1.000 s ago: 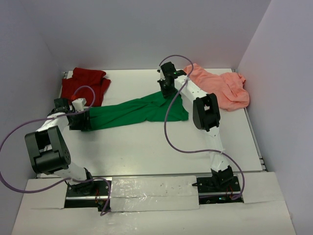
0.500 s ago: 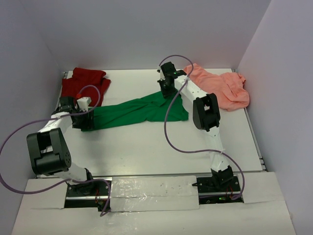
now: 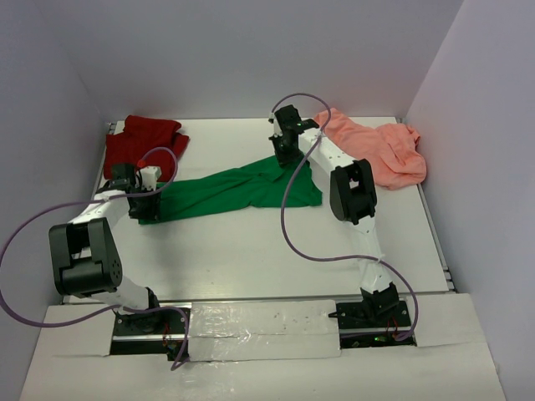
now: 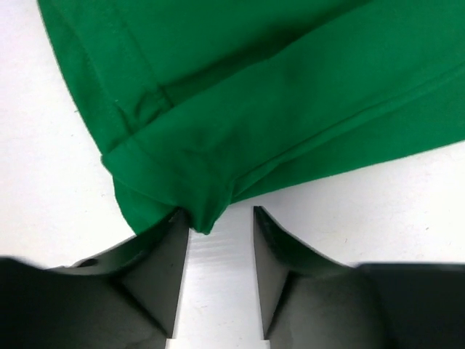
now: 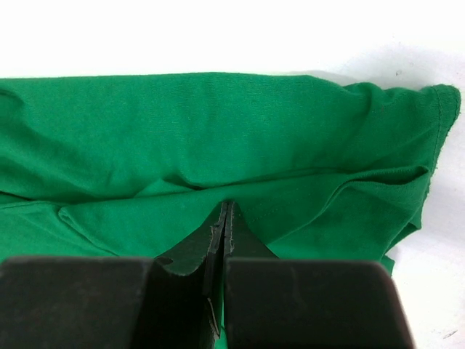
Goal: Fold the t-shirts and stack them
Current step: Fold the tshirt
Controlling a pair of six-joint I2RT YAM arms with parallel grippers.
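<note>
Left gripper (image 4: 219,214) hovers low at the left end of the bright green cloth t-shirt (image 4: 276,94). Its 2 jaws are apart, and the shirt's hemmed corner pokes just into the gap, against the finger on the left of the wrist view. Nothing is clamped there yet.

Right gripper (image 5: 225,209) has its jaws pressed together at the far right part of the same shirt. No creases run into the tips, so I judge that it pinches none of the green cloth.

The shirt lies in a long rumpled band across the middle of the white table (image 3: 251,259). The dark red cloth t-shirt (image 3: 146,142) lies bunched at the far left, near the left gripper. The salmon pink cloth t-shirt (image 3: 376,150) lies crumpled at the far right. None of the 3 is folded.

The step in hand looks like taking the left corner so the shirt can be spread flat between 2 grips. To do it well, the left gripper should push a little further over the hem before closing. That puts the whole corner deep between the pads, not only the tip, which would likely slip out under tension. It should keep low on the table and pull only once the grip is sure.
</note>
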